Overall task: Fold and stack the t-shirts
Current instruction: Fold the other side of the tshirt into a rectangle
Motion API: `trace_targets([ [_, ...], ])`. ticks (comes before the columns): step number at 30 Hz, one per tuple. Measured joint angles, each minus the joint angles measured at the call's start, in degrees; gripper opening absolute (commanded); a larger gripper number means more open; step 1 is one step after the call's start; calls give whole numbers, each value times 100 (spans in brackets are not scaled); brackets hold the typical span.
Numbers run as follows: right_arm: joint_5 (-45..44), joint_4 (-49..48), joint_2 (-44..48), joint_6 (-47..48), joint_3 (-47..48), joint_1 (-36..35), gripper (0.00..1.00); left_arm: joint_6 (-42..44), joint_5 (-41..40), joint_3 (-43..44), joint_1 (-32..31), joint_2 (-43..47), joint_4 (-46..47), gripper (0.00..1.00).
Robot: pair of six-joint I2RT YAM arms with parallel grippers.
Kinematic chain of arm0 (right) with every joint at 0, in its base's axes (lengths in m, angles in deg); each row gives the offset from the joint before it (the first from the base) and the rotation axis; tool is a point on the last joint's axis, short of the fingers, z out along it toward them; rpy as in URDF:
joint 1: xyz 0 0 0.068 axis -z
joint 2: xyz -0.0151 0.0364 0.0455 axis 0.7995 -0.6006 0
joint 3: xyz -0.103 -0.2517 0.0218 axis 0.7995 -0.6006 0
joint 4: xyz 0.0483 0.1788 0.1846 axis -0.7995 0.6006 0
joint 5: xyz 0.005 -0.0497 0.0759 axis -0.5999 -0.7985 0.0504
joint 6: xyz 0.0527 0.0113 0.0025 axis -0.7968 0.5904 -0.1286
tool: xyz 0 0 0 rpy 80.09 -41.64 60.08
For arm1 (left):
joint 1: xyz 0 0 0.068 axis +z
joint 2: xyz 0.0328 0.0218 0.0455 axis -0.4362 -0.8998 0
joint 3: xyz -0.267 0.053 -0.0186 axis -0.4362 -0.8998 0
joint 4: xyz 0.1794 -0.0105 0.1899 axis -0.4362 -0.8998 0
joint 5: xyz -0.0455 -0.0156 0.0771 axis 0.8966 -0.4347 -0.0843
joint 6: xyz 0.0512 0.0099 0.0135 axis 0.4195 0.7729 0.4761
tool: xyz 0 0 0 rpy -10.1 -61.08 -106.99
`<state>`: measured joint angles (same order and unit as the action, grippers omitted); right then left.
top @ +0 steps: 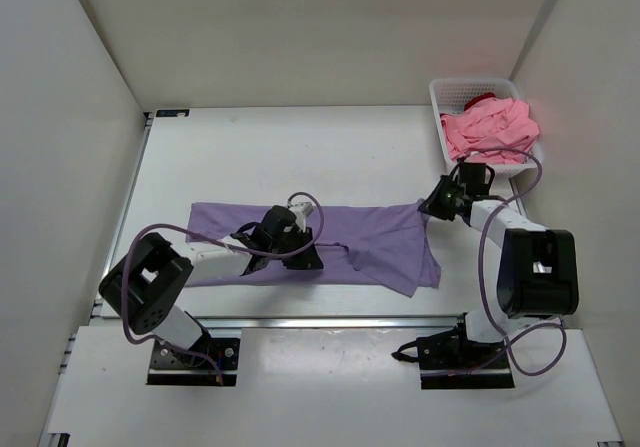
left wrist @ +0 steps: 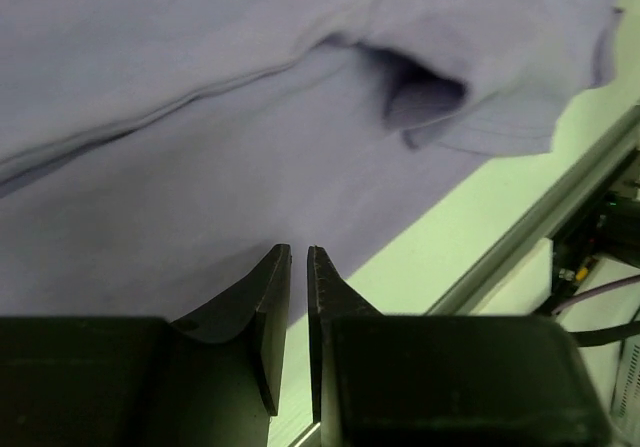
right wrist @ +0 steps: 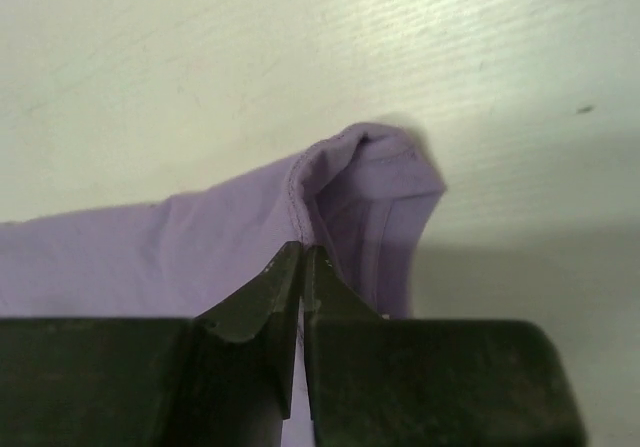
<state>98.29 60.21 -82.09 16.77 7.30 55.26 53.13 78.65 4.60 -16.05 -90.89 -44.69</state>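
The lavender t-shirt (top: 370, 237) lies folded into a long strip across the middle of the table. My left gripper (top: 300, 245) rests low over its near edge. In the left wrist view its jaws (left wrist: 298, 250) stand almost together with a thin slit, the table shows through the slit, and no cloth shows between them. My right gripper (top: 432, 207) is shut on the shirt's far right corner. In the right wrist view (right wrist: 303, 247) it pinches a stitched hem and lifts it into a small peak. The pink t-shirt (top: 490, 127) and a bit of the dark red t-shirt (top: 481, 98) lie in the basket.
A white lattice basket (top: 437, 95) stands at the table's far right corner, just behind my right gripper. White walls close in the left, back and right sides. A metal rail (top: 330, 320) runs along the table's near edge.
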Motion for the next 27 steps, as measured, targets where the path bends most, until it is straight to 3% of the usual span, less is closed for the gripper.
trace_targets([
  [11,-105,-20,-763,299,758,46,1,-28,20,-345,291,-31,0,23],
  [13,-131,20,-914,326,883,46,15,-26,20,-369,297,-15,22,23],
  [21,-398,214,-979,533,1497,-4,34,-24,-149,-251,118,153,-350,31],
  [27,-337,514,94,575,1196,-72,27,-68,-260,673,-603,-177,-149,34],
])
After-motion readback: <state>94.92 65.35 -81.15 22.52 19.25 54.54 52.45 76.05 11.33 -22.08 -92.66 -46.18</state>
